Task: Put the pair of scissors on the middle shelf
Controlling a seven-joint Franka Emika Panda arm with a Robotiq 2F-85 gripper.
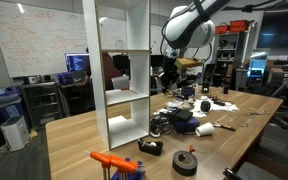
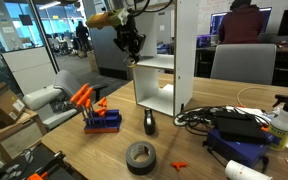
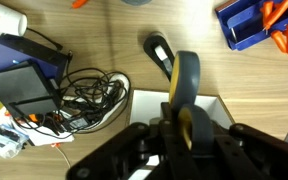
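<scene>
My gripper (image 3: 181, 140) is shut on the pair of scissors (image 3: 184, 85), whose blue-grey and yellow handles stick out past the fingers in the wrist view. In both exterior views the gripper (image 2: 131, 45) (image 1: 170, 76) hangs in the air beside the tall white shelf unit (image 1: 124, 60), at about the height of its central compartment and outside it. The middle shelf (image 1: 127, 96) (image 2: 156, 65) is a bare white board. In the wrist view a white part of the unit (image 3: 149, 105) lies right below the scissors.
On the wooden table: a black tape roll (image 2: 140, 157) (image 1: 185, 162), a small black item (image 2: 150, 122) (image 3: 161, 52), a blue holder with orange tools (image 2: 101, 118) (image 3: 259, 25), tangled cables (image 3: 89, 95) and a blue box (image 2: 239, 145). Office chairs stand around.
</scene>
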